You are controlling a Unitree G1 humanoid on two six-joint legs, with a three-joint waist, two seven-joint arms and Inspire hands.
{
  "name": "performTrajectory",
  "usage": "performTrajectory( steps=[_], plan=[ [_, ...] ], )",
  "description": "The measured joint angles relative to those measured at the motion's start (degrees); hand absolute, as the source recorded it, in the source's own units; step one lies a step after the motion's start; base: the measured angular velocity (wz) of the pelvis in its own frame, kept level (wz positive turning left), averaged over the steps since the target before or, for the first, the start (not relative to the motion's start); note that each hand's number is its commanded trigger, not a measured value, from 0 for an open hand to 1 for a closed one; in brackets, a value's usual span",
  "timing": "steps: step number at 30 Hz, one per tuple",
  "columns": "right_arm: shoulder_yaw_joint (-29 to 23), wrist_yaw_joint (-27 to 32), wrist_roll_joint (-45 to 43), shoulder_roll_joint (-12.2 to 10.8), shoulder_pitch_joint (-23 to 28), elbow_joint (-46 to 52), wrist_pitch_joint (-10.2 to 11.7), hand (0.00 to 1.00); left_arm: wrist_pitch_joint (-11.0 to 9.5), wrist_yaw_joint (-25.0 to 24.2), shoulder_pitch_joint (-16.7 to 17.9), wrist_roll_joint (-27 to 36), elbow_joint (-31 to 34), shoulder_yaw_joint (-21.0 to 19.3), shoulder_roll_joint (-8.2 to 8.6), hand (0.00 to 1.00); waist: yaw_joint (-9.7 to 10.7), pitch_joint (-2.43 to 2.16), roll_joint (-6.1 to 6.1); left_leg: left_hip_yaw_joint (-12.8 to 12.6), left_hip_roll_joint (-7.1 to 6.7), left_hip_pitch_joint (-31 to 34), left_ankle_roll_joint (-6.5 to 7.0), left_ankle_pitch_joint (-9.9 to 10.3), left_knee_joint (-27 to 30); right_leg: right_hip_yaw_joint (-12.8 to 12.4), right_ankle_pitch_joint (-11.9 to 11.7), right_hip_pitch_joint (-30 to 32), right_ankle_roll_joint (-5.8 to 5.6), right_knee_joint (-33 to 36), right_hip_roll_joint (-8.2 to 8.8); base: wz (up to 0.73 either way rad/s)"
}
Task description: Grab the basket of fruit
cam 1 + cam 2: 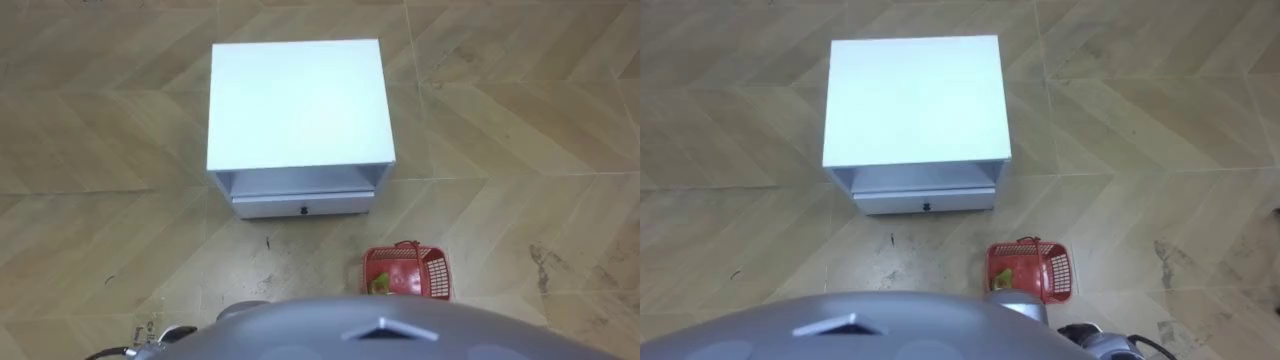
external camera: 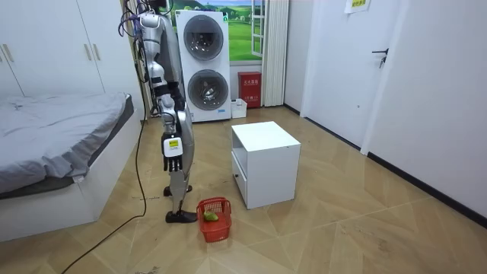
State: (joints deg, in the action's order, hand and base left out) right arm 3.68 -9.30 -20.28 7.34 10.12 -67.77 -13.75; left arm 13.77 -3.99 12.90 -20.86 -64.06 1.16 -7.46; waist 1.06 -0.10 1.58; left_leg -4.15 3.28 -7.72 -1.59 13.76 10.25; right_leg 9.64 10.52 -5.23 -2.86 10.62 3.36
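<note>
The robot stands upright on the wood floor (image 2: 342,228), facing a white cabinet (image 1: 298,105) that sits at its 12 o'clock, drawer (image 1: 302,207) front toward it. The red fruit basket (image 1: 406,271) rests on the floor close before the robot's feet at about 1 o'clock, and at roughly 5 o'clock from the cabinet, near it but apart. A yellow-green fruit (image 1: 381,285) lies inside it at the basket's 9 o'clock side. No hand touches the basket. In the room view the right hand (image 2: 173,152) hangs beside the hip above the basket, holding nothing, its fingers loose and pointing down. The left hand (image 1: 172,335) peeks in at the 7 o'clock corner of the left eye view, and I cannot tell how its fingers stand. A bed (image 2: 53,141) lies behind the robot, and stacked washing machines (image 2: 202,65) stand by the far wall.
</note>
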Motion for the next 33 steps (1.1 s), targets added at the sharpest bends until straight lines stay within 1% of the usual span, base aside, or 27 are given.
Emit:
performTrajectory(
  steps=[4,8,12,14,16,19,23,26,27,28,29,30,31,32,33],
  plan=[
    [0.0,0.0,-0.4,0.0,-0.1,0.0,0.0,0.0,-0.1,0.0,0.6,0.0,0.1,-1.0,0.01,0.0,-0.1,0.09,0.37,0.4,-0.03,-0.4,0.0,0.0,0.2,0.2,0.3,-0.6,0.06,0.1,0.05,0.06],
    [0.0,0.7,-0.6,0.1,0.0,-0.1,0.0,0.0,-0.2,0.2,0.2,0.1,0.0,-1.0,0.01,0.0,-0.1,0.16,0.63,0.9,-0.09,-0.4,0.0,0.0,0.4,0.1,0.4,-1.0,0.07,0.0,0.04,0.05],
    [-0.6,1.7,-0.1,0.1,-0.6,0.0,0.0,0.0,-0.4,1.3,0.0,0.6,0.0,-1.1,0.03,0.0,-0.2,0.15,0.7,1.0,-0.11,-0.5,0.0,0.0,0.4,0.0,0.4,-0.8,0.07,0.1,0.03,0.0],
    [-0.6,2.1,0.0,0.1,-0.7,-0.1,0.3,0.0,-0.7,1.3,-0.1,0.4,0.0,-1.1,0.04,0.0,-0.1,0.15,0.65,1.0,-0.11,-0.6,-0.01,0.0,0.4,0.0,0.4,-0.8,0.07,0.1,0.03,0.0],
    [-0.9,2.5,0.3,0.1,-0.7,-0.2,1.1,0.0,-1.5,1.7,-0.1,0.3,0.0,-1.1,0.05,0.0,-0.1,0.16,0.54,1.0,-0.14,-0.5,-0.01,0.0,0.4,-0.1,0.4,-0.7,0.07,0.1,0.05,0.0],
    [-1.3,3.0,0.7,0.1,-0.7,-0.3,1.8,0.0,-2.1,2.6,0.0,0.1,0.0,-1.2,0.08,0.0,0.0,0.15,0.28,1.0,-0.19,-0.5,0.0,0.0,0.4,-0.1,0.4,-0.7,0.06,0.1,0.15,0.0],
    [-1.8,3.4,2.0,0.1,-0.5,-0.3,1.8,0.0,-2.1,2.6,0.1,0.0,0.0,-1.2,0.12,0.0,0.2,0.09,-0.01,0.9,-0.41,-0.2,0.0,0.0,0.6,0.0,0.4,-0.6,-0.05,0.4,0.45,0.0],
    [-2.7,4.4,2.7,0.1,-0.5,0.5,1.9,0.0,-2.1,3.0,0.0,0.1,0.4,-1.2,0.14,0.0,0.3,0.02,-0.27,0.6,-1.04,1.2,0.02,0.0,1.6,0.0,1.3,1.3,-0.3,3.1,1.34,0.0],
    [-2.9,5.0,3.7,0.1,-0.4,0.6,1.9,0.0,-2.2,3.4,-0.2,0.0,0.6,-1.2,0.08,0.0,0.5,0.14,-0.44,0.4,-1.25,1.2,0.14,0.1,1.7,0.0,1.6,1.8,-0.38,4.1,1.69,0.0],
    [-2.9,5.6,4.6,0.1,-0.1,0.7,1.9,0.0,-2.2,3.4,-0.1,0.3,0.5,-1.2,-0.08,0.0,0.4,0.24,-0.46,0.2,-1.42,1.7,0.66,0.4,2.3,-0.1,2.0,2.7,-0.38,5.4,2.01,-0.03],
    [-2.9,5.7,4.6,0.1,-0.2,1.1,1.9,0.0,-2.3,3.4,-0.4,0.4,0.5,-1.3,-0.14,0.0,0.4,0.2,-0.41,0.0,-1.72,2.3,0.72,0.4,2.8,-0.2,2.3,3.5,-0.48,6.1,2.43,-0.08],
    [-3.5,6.0,4.4,0.3,-0.8,1.4,2.1,0.0,-2.5,3.4,-1.1,0.3,0.5,-1.3,-0.09,0.0,0.5,0.22,-0.17,-1.1,-2.14,3.7,1.0,0.6,4.5,-0.6,2.3,5.2,-0.58,7.5,3.08,-0.18],
    [-4.0,6.4,4.2,0.6,-1.2,1.3,2.5,0.0,-3.0,3.4,-1.4,0.3,0.4,-2.2,-0.06,0.0,0.4,0.11,-0.36,-2.4,-2.49,5.4,1.53,0.8,5.9,-1.7,2.1,6.8,-0.87,8.3,3.62,-0.23],
    [-4.1,6.7,4.3,0.8,-1.7,1.2,2.7,0.0,-3.2,3.4,-1.3,0.3,0.1,-3.1,-0.04,0.0,0.5,0.16,-0.63,-3.0,-2.65,6.3,2.34,1.0,6.7,-2.3,1.5,7.5,-0.96,8.1,3.82,-0.24],
    [-4.1,7.3,4.4,1.3,-2.7,1.3,3.2,0.0,-3.8,3.4,-2.0,0.3,-0.7,-4.6,-0.05,0.0,0.7,0.15,-1.06,-4.1,-3.25,8.7,4.26,0.7,7.9,-3.1,0.0,8.5,-1.61,7.0,4.26,-0.17]
  ],
)
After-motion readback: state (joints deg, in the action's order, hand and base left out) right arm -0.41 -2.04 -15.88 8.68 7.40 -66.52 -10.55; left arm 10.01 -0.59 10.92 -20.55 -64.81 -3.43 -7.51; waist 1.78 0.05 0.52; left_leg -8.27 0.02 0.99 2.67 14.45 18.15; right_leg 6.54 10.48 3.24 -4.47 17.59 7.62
